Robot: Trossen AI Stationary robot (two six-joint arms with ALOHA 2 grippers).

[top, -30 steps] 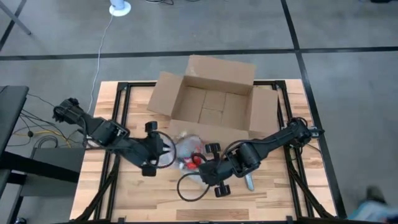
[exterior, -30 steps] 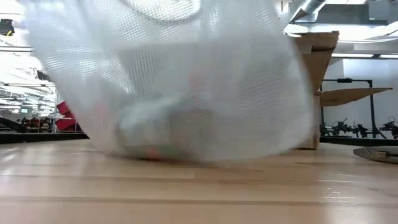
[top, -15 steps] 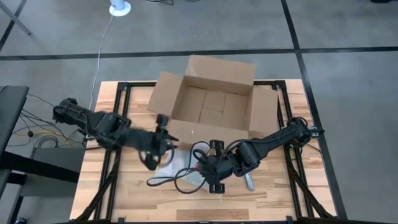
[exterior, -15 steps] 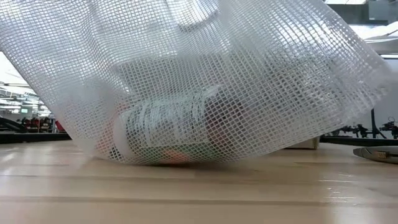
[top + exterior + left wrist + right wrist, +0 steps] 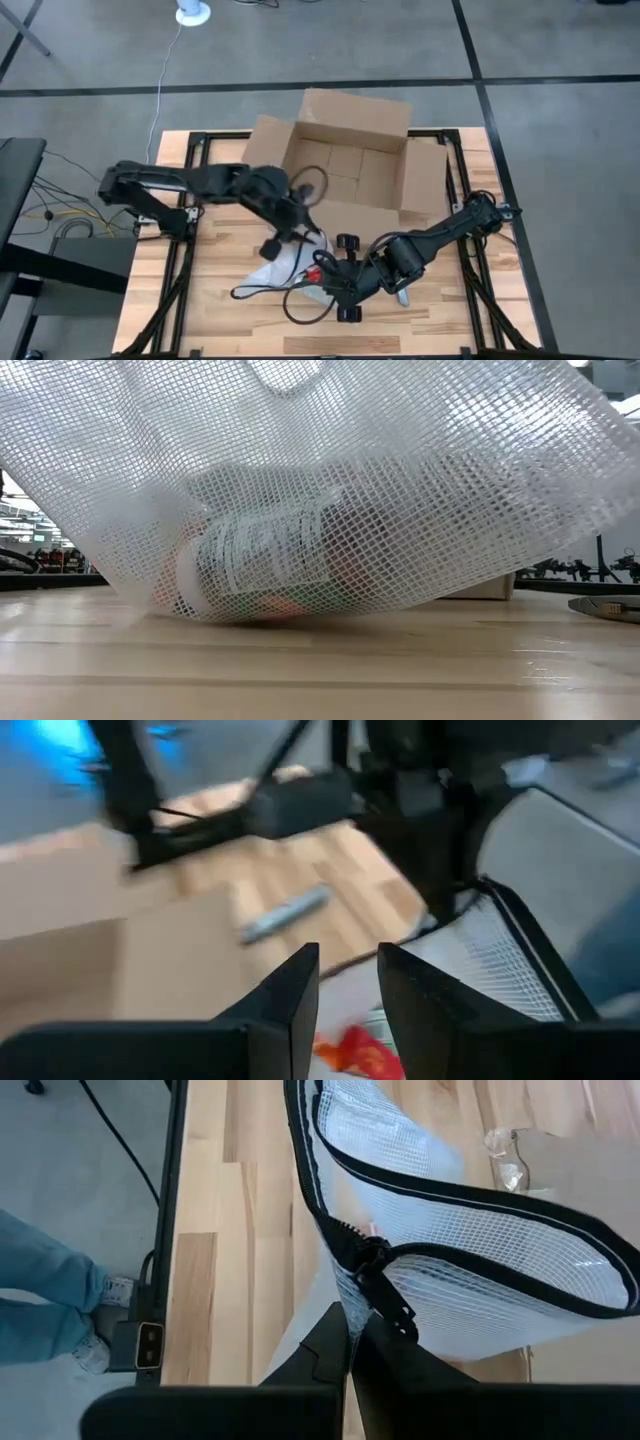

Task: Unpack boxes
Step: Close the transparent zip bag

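Note:
The brown cardboard box (image 5: 345, 165) stands open at the table's far middle, flaps spread. In front of it a white mesh zip bag (image 5: 288, 265) with a black zipper rim rests on the wood. Inside it, a white-wrapped bottle (image 5: 260, 555) lies on its side beside something red (image 5: 318, 257). My right gripper (image 5: 352, 1320) is shut on the bag's rim at the bag's right side (image 5: 322, 272). My left gripper (image 5: 348, 955) hovers over the bag near the box's near wall (image 5: 290, 238), fingers narrowly open with nothing between them. My right gripper pinches the bag's black zipper rim (image 5: 358, 1302) between its two fingers, just below the zipper pull (image 5: 380, 1265). It comes in low from the table's right. The bag's mouth gapes open beyond the fingers, and the bag's body lies on the table.
A grey pen-like tool (image 5: 401, 293) lies on the wood by my right arm. Black cables (image 5: 262, 292) loop near the table's front edge. A person's legs (image 5: 50, 1300) stand beside the table frame.
My left gripper has swung from the bag's left side toward the table's right and far edge, rising over the bag beside the box. My right gripper has drawn the bag slightly toward the near edge. The bag has sunk and spread out on the wood.

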